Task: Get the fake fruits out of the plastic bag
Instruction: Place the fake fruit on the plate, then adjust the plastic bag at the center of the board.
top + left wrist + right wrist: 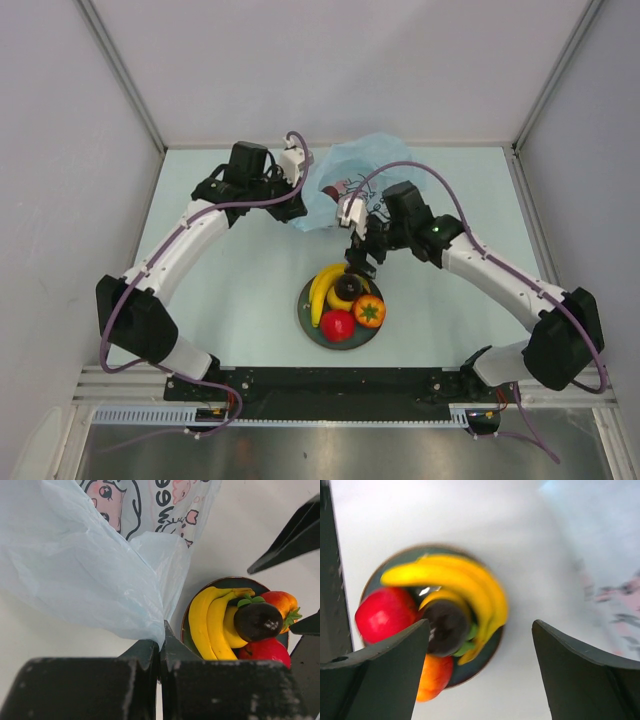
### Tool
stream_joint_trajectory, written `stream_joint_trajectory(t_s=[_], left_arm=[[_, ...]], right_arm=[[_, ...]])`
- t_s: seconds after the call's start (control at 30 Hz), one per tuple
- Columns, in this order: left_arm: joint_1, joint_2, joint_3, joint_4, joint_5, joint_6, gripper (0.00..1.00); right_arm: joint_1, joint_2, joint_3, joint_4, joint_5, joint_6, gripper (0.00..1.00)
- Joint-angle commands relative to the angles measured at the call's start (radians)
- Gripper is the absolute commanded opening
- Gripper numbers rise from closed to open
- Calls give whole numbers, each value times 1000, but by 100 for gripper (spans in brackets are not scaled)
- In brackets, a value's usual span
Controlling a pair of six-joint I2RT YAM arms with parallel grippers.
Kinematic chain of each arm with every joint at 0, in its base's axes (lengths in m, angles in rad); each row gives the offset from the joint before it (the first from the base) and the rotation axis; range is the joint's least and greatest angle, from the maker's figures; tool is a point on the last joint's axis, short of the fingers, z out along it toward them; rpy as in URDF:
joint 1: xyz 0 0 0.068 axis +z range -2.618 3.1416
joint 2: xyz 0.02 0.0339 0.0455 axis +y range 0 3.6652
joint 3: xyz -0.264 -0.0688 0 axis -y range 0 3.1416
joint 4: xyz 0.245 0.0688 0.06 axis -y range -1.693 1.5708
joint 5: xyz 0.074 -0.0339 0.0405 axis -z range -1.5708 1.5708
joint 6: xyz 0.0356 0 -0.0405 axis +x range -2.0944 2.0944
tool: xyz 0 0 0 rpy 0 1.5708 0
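Observation:
The light-blue plastic bag (352,172) lies crumpled at the back of the table, its cartoon panel showing in the left wrist view (75,565). My left gripper (299,212) is shut on a fold of the bag's edge (161,639). The fake fruits sit on a dark teal plate (305,318): banana bunch (322,288), dark purple ball (349,287), red apple (337,325), orange fruit (369,312). My right gripper (360,262) hangs open well above the plate's far side, with nothing between its fingers (480,625). The purple ball (447,625) lies below its left finger.
White walls with metal corner posts close in the table on three sides. The black rail with both arm bases (330,385) runs along the near edge. The right gripper's dark fingers (290,540) show at the right of the left wrist view.

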Motion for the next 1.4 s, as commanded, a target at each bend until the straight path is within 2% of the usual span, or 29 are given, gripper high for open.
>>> stream_joint_trajectory(t_s=[0.0, 0.13, 0.2, 0.33, 0.4, 0.5, 0.53, 0.57, 0.67, 0.83, 0.97, 1.07, 1.37], left_arm=[[3, -30, 10, -6, 36, 14, 0], [1, -45, -4, -34, 33, 51, 0], [3, -62, -11, -52, 36, 70, 0], [3, -102, -42, -69, 36, 94, 0], [4, -129, -56, -74, 22, 110, 0], [14, -155, -81, -94, -29, 141, 0], [23, -174, -94, -101, -48, 146, 0], [32, -183, -103, -109, -73, 161, 0], [73, -212, -143, -124, -143, 202, 0], [95, -241, -200, -127, -182, 233, 0], [98, -246, -219, -123, -156, 219, 0], [101, -235, -216, -124, -142, 213, 0], [106, -197, -137, -133, -70, 186, 0]], right_arm=[[-63, -51, 91, 184, 25, 158, 86], [-126, 21, 117, 375, 138, 268, 80], [-150, 67, 140, 420, 174, 293, 76], [-210, 239, 188, 550, 208, 365, 70], [-204, 299, 202, 573, 231, 364, 67], [-111, 359, 214, 577, 249, 283, 65], [-76, 362, 217, 542, 243, 244, 65], [14, 362, 217, 526, 246, 168, 66], [118, 373, 208, 534, 335, 143, 68], [78, 417, 209, 653, 415, 184, 69], [23, 466, 255, 636, 426, 207, 70], [11, 494, 261, 647, 459, 206, 75], [-17, 570, 320, 647, 464, 226, 79]])
